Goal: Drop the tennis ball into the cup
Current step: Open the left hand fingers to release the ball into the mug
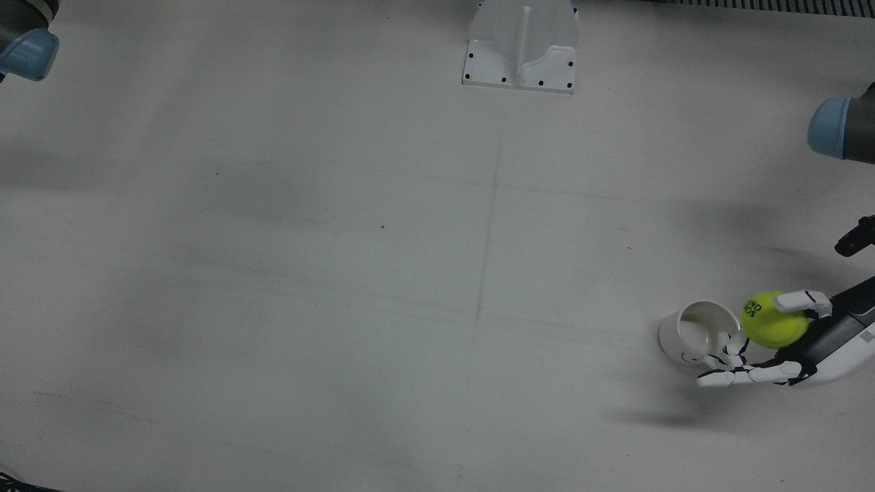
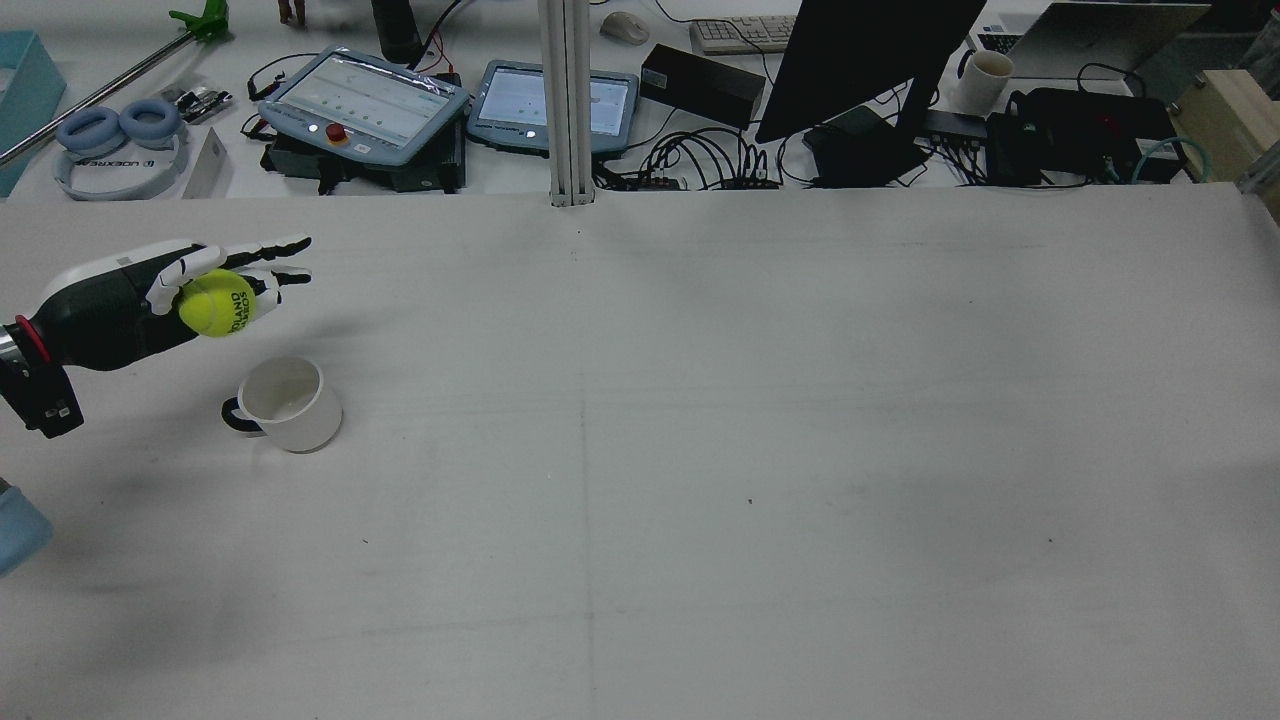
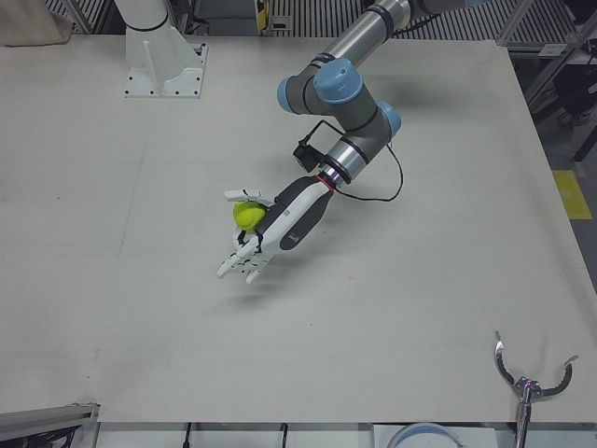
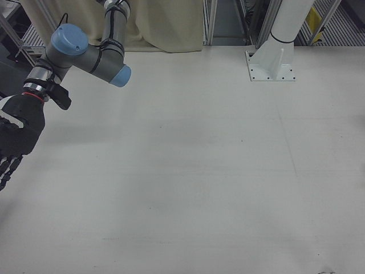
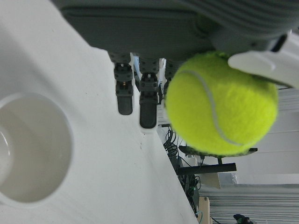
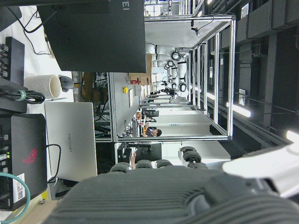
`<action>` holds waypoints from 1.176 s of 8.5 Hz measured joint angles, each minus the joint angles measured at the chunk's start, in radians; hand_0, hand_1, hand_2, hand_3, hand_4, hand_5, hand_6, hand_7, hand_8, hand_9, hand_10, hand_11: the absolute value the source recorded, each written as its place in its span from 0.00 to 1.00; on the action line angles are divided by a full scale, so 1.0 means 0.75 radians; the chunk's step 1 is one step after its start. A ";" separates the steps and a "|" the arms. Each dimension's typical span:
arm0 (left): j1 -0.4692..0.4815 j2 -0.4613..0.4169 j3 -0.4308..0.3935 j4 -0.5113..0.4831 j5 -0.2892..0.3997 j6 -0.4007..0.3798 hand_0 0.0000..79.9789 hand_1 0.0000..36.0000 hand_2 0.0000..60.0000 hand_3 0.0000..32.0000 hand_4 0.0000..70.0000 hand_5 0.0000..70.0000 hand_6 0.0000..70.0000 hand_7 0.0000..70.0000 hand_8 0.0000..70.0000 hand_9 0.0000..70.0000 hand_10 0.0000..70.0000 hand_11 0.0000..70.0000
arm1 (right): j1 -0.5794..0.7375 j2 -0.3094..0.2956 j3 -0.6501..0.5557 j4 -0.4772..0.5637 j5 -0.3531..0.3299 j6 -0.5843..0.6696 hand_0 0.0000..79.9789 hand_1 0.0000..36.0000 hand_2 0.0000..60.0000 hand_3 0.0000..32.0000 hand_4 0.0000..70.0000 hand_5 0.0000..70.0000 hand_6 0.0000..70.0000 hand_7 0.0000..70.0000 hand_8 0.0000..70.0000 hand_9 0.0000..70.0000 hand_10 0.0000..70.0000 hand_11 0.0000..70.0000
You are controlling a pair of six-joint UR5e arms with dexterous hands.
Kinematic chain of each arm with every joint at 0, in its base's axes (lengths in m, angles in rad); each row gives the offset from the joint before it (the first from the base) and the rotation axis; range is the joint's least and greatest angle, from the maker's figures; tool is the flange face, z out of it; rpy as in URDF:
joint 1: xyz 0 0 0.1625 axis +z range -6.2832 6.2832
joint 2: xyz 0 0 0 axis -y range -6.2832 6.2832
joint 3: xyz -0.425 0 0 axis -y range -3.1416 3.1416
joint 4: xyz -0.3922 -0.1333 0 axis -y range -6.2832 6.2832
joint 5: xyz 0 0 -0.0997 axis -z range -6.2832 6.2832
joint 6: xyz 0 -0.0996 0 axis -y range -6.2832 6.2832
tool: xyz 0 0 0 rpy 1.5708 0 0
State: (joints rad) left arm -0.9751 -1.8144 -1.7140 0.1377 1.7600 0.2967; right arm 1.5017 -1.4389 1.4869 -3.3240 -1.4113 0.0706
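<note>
Over the table's left half, the left hand (image 2: pixel 150 290) pinches the ball (image 2: pixel 217 303) between thumb and palm, other fingers (image 2: pixel 275 246) stretched out. Beyond, the cup (image 1: pixel 698 333) stands upright, just beside. Carry step; next, centre over the mouth, then release. Right hand (image 4: pixel 14 140) idle, fingers mostly out of frame.

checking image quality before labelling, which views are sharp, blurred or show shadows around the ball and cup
Front view: soft, hazy; yellow-green tennis ball, white ceramic cup and left hand throw faint shadows. Rear view: sharp, ball lettering visible. Left hand view: close ball crisp, cup rim washed out.
</note>
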 measured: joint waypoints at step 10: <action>-0.016 0.014 -0.060 -0.003 0.001 -0.024 0.00 0.00 0.03 0.00 0.01 0.00 0.00 0.16 0.00 0.01 0.00 0.00 | 0.000 0.000 -0.001 0.000 0.000 0.000 0.00 0.00 0.00 0.00 0.00 0.00 0.00 0.00 0.00 0.00 0.00 0.00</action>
State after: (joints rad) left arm -0.9872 -1.8041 -1.7592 0.1357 1.7605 0.2786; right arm 1.5018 -1.4389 1.4864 -3.3239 -1.4112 0.0706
